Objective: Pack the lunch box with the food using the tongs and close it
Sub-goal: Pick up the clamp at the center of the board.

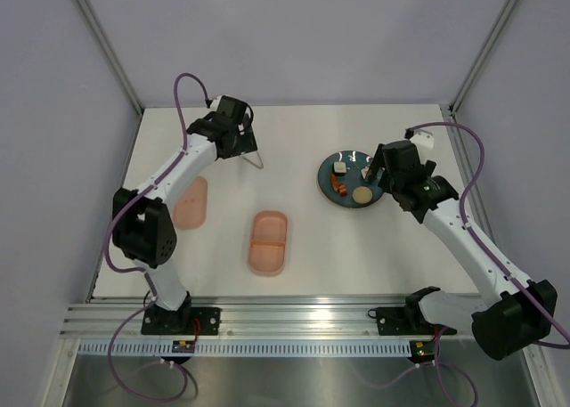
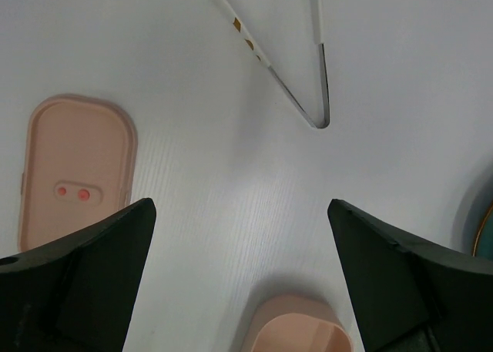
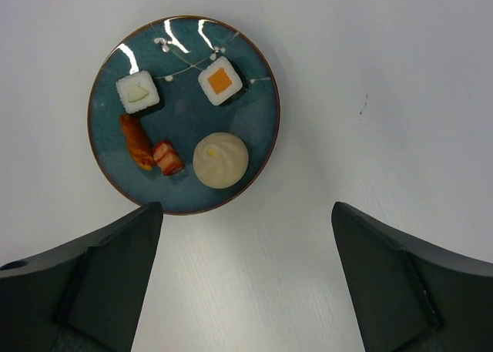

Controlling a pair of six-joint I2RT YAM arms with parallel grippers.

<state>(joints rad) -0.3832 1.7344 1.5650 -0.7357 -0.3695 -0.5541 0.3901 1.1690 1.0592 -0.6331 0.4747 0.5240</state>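
The salmon-pink lunch box (image 1: 268,242) lies open in the middle of the table, its far end showing in the left wrist view (image 2: 300,330). Its lid (image 1: 190,202) (image 2: 73,167) lies flat to the left, two red spots up. The thin metal tongs (image 1: 256,160) (image 2: 324,75) rest on the table just beyond my left gripper (image 1: 237,145) (image 2: 239,206), which is open and holds nothing. The food (image 3: 220,159) sits on a teal plate (image 1: 350,193) (image 3: 262,136): a beige bun, two white rolls, two orange-red sausage bits. My right gripper (image 1: 385,177) (image 3: 246,206) hovers open beside the plate.
Metal frame posts (image 1: 107,46) and grey walls close in the white table (image 1: 356,256) at the back and sides. The arms' bases stand on a rail (image 1: 294,322) at the near edge.
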